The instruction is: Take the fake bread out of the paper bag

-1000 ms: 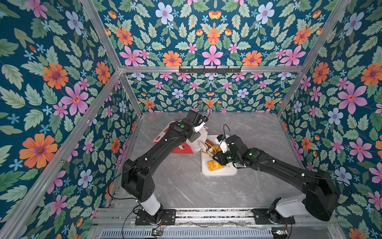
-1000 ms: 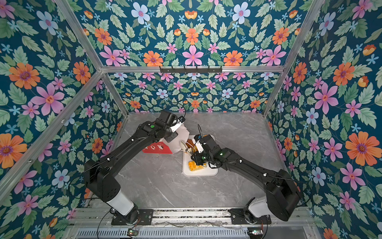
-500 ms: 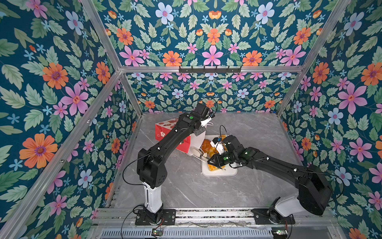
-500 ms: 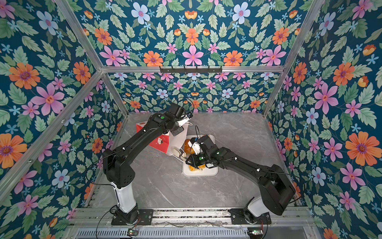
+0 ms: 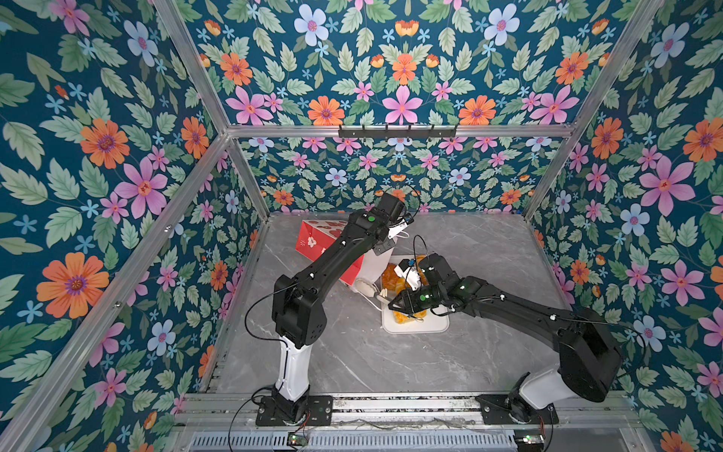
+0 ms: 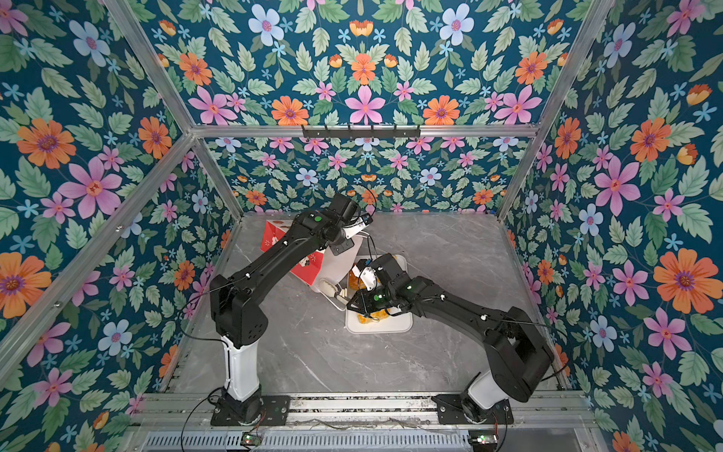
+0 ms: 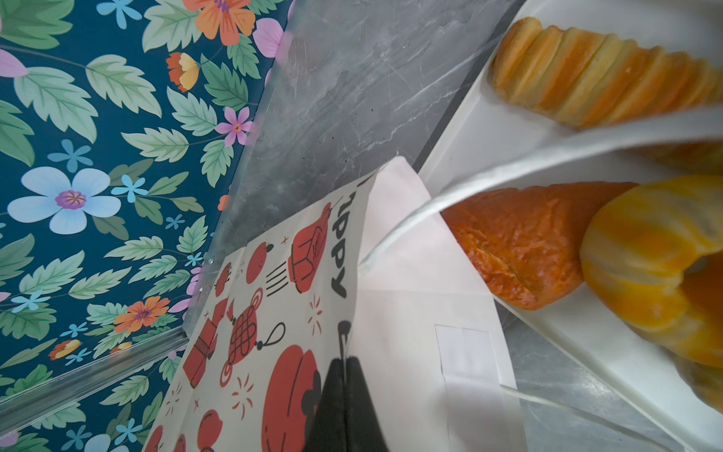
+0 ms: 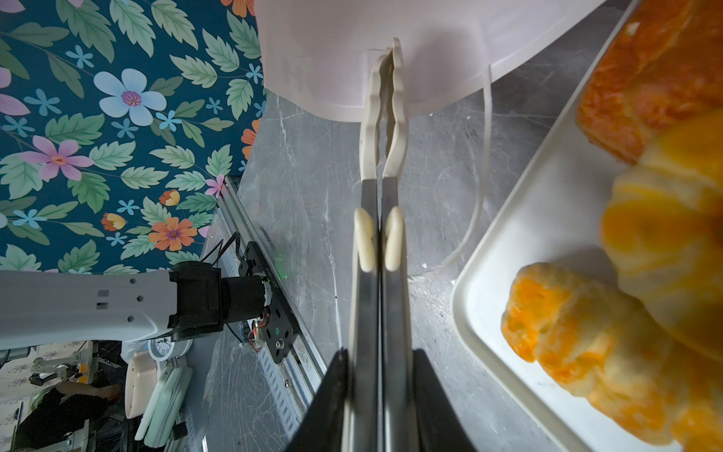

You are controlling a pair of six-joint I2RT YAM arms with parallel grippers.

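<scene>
Lying on the tray: the fake bread (image 5: 392, 275) (image 6: 358, 282) sits a little right of centre in both top views, outside the bag and partly hidden by the right arm.
Pieces, left wrist view: a ridged roll (image 7: 598, 74), a darker brown bun (image 7: 520, 250) and a striped ring (image 7: 645, 266); bun and ring touch.
Pieces, right wrist view: bun, ring and a knobbly yellow-orange roll (image 8: 579, 344) crowd together; the full count cannot be told.
Tray: white and rectangular (image 5: 434, 325) (image 6: 399, 325), flat on the table.
Paper bag: red (image 5: 313, 243) (image 6: 274, 239), just left of the tray and above centre in both top views, tilted with its closed end toward the upper left and its white mouth end toward the tray. Whether it touches the table cannot be told.
Cord handle: a white cord (image 7: 547, 152) hangs loose across the tray.
Left claw: (image 7: 346, 403) jaws pressed together on the bag's edge, where printed outside meets white inside (image 7: 410, 313).
Right claw: (image 8: 381, 407) clamped around metal tongs (image 8: 377, 313).
Tongs: arms squeezed together, cream tips (image 8: 385, 98) holding nothing, in front of the white side of the bag (image 8: 332, 51); in a top view they (image 5: 374, 294) lie between bag and tray.
Table: grey marble (image 5: 391, 371).
Walls: floral print (image 5: 117, 156) on three sides.
</scene>
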